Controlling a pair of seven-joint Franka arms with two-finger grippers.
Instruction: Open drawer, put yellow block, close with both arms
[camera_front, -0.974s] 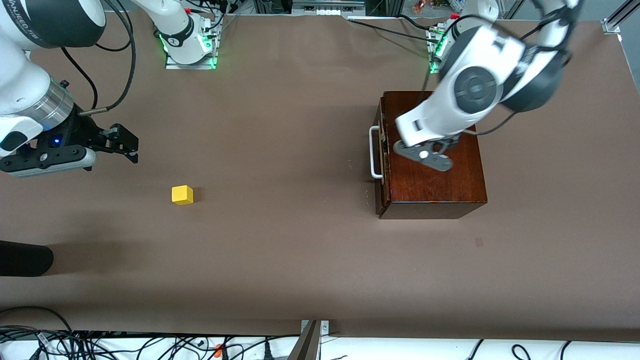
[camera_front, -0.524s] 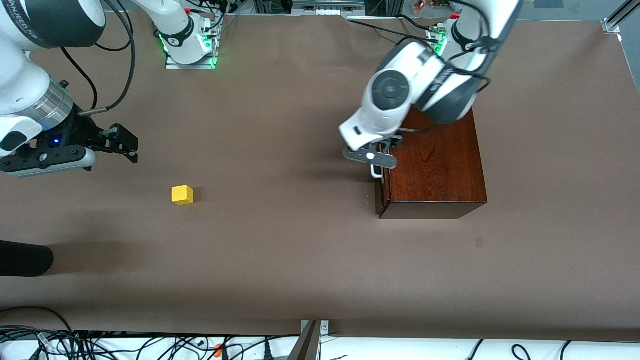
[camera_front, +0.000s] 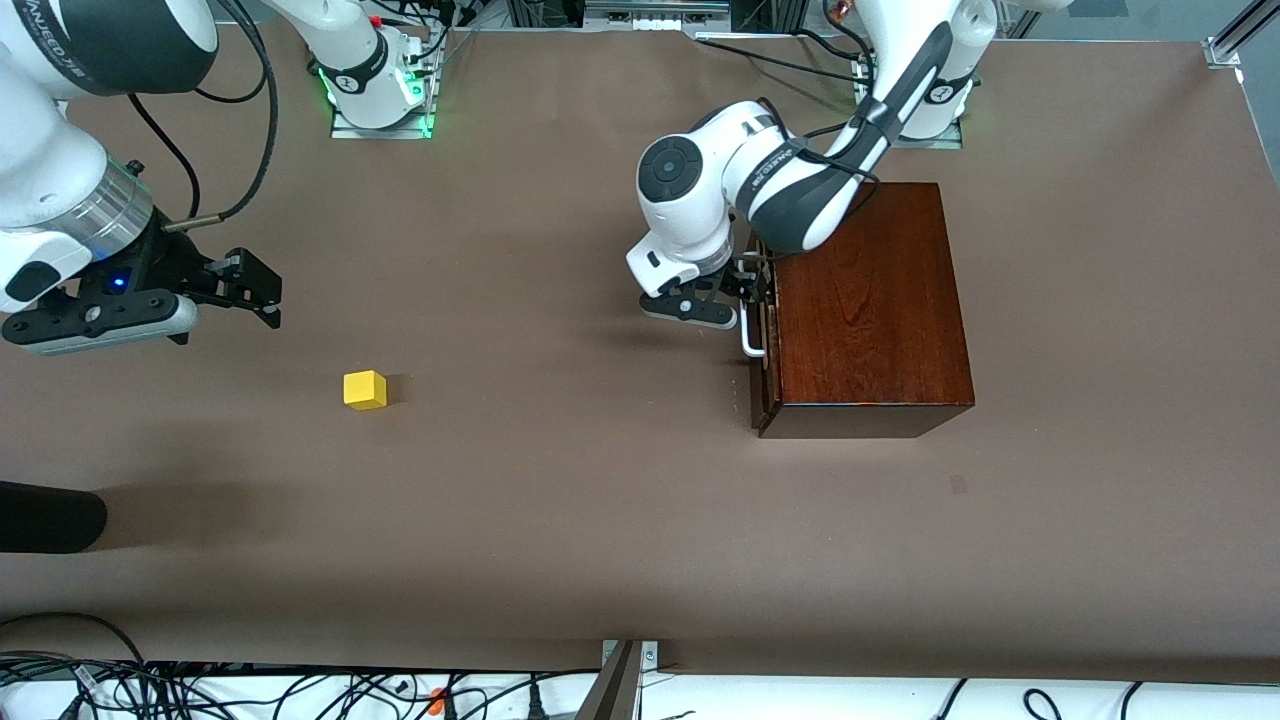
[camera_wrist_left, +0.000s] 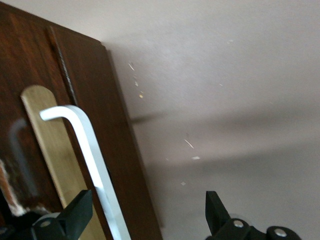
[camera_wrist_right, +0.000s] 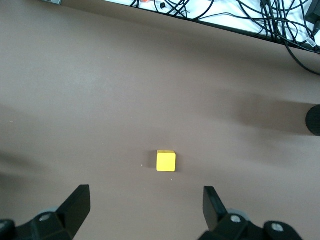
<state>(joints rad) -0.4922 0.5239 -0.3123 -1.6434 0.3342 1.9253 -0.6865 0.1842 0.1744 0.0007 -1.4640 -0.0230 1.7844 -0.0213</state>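
Left end effector (camera_front: 735, 300) at right of centre in the front view, released, fingers (camera_wrist_left: 75, 217) straddling the white handle (camera_wrist_left: 95, 165) of the drawer (camera_front: 762, 330), shut in the dark box (camera_front: 865, 300). Handle partly hidden under the wrist in front view. Right end effector (camera_front: 262, 290) at the frame's left edge, released, waiting above the counter (camera_front: 560, 480). Yellow block (camera_front: 365, 389) lower in frame, between its fingers (camera_wrist_right: 75, 205) in the right wrist view, untouched. Dark object (camera_front: 50, 515) cut off, unidentifiable.

A: What hides the white U-shaped bar handle (camera_front: 749, 340)?
B: The left tool (camera_front: 722, 300) covers the upper part of it.
A: And the dark cylinder (camera_front: 50, 517)?
B: Cut off by the front view's edge.
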